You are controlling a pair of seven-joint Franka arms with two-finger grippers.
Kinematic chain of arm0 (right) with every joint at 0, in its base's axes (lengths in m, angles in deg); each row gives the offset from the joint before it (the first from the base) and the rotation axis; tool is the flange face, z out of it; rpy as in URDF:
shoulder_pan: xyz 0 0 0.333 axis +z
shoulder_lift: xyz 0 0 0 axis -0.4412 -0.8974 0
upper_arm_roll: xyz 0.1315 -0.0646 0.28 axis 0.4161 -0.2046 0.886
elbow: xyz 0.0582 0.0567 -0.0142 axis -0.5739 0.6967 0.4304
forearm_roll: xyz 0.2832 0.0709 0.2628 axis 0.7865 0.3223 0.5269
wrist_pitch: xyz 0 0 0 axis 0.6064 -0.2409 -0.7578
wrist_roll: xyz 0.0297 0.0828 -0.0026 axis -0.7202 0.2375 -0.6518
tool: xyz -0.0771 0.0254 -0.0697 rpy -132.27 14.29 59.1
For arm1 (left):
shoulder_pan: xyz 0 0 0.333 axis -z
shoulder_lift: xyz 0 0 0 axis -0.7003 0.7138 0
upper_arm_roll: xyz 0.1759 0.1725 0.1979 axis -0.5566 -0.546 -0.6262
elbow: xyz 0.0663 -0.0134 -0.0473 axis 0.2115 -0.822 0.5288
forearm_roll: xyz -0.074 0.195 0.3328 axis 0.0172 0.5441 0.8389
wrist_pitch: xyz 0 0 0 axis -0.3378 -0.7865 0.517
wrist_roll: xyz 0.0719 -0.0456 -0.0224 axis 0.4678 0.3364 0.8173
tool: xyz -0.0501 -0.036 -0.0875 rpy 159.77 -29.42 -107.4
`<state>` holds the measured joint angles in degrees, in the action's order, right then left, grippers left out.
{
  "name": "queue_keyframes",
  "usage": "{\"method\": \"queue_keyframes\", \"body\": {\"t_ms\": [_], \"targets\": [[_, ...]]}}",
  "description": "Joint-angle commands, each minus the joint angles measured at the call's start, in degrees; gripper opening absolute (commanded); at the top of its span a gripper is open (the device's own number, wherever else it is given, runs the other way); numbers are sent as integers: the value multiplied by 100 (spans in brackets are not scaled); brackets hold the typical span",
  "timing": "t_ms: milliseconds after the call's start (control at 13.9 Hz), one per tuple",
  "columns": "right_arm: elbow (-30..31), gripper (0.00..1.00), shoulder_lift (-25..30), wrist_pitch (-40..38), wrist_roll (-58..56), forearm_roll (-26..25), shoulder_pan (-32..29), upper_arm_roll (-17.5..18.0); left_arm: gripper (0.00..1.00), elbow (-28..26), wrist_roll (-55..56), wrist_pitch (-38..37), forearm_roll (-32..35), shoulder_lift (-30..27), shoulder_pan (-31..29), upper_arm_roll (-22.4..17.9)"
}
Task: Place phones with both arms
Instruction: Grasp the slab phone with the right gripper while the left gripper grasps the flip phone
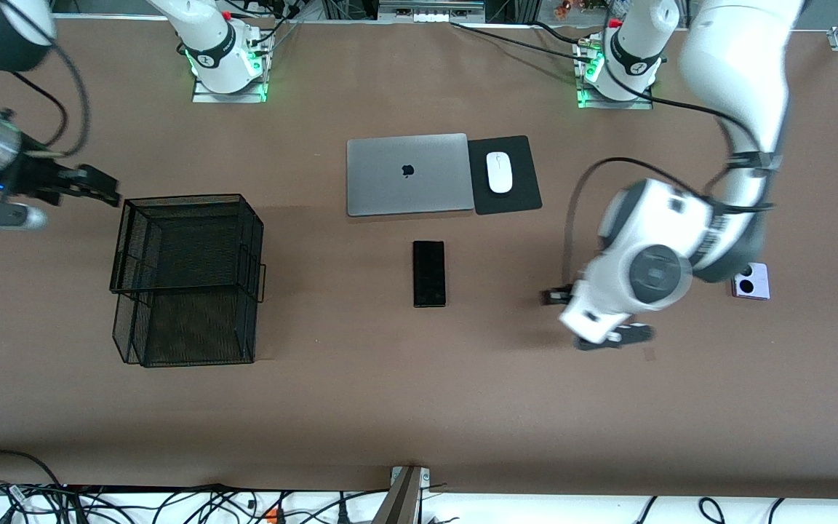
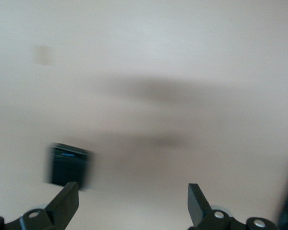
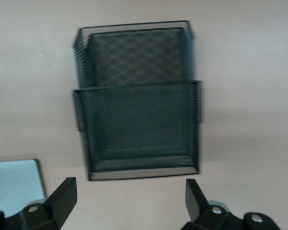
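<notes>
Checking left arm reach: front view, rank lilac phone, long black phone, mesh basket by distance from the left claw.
From the left claw, open over bare table:
1. Long black phone, mid-table.
2. Lilac phone, toward the left arm's end of the table, partly covered by the arm, farther.
3. Mesh basket, toward the right arm's end, clearly farthest.

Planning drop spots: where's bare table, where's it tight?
Bare: the strip between the mesh rack and long black phone, and everything nearer the camera. Tight: laptop, mouse on its pad, and the left gripper beside the lilac phone.
</notes>
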<state>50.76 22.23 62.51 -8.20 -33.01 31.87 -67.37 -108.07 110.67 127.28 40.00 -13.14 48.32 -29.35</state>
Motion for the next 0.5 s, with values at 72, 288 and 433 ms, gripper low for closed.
{"method": "queue_keyframes", "body": {"t_ms": [72, 288, 433], "targets": [[-34, 100, -364, 542, 1529, 28, 1159, -35, 100, -201, -1428, -334, 207, -171, -1315, 97], [-78, 100, -838, 1104, 2691, -34, 2126, -35, 100, -349, -2632, -263, 146, -66, -2055, 97], [-95, 100, -1277, 1613, 3533, -104, 2820, -44, 100, -621, -2687, -98, 101, -39, -2109, 115]]}}
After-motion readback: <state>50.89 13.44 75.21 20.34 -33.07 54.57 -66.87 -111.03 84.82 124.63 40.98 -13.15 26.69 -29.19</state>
